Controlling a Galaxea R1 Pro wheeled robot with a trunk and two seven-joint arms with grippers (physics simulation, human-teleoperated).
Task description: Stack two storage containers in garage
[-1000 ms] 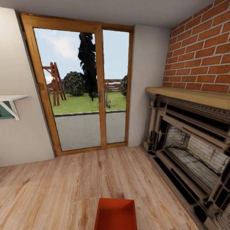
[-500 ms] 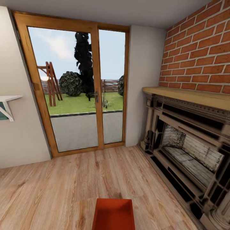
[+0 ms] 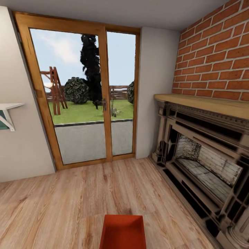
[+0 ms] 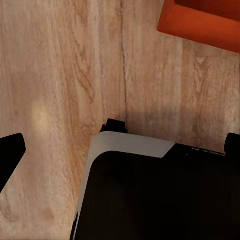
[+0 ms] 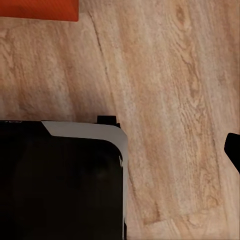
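1. No brand, label or readable writing anywhere (there are faint pale marks on the robot's black base (image 4: 165, 200) in the left wrist view, too small to read).
2. Left gripper (image 4: 120, 150): one dark fingertip (image 4: 10, 155) pokes in at one edge of its wrist view and a second dark tip at the opposite edge, so the fingers stand wide apart, with nothing between them but the base and floor below.
3. Right gripper: a single dark fingertip (image 5: 234, 150) shows at the edge of its wrist view; the other finger is out of frame, so I cannot tell how far it is spread. It touches nothing.
4. Both wrist cameras look straight down on the light wood-plank floor (image 3: 69, 200), so the arms hang with grippers pointing downward beside the base with its pale grey rim.
5. One red-orange rectangular open-top storage container (image 3: 123, 231) sits on the planks just ahead of the base, at the bottom edge of the head view; a corner of it shows in each wrist view (image 4: 200, 20) (image 5: 37, 9).
6. Ahead stands a wood-framed glass double door (image 3: 83, 93) onto a lawn; to the right, a red brick wall (image 3: 214, 58) above a dark ornate fireplace (image 3: 204, 162) with a wooden mantel; a white bracket shelf (image 3: 8, 112) on the left wall.
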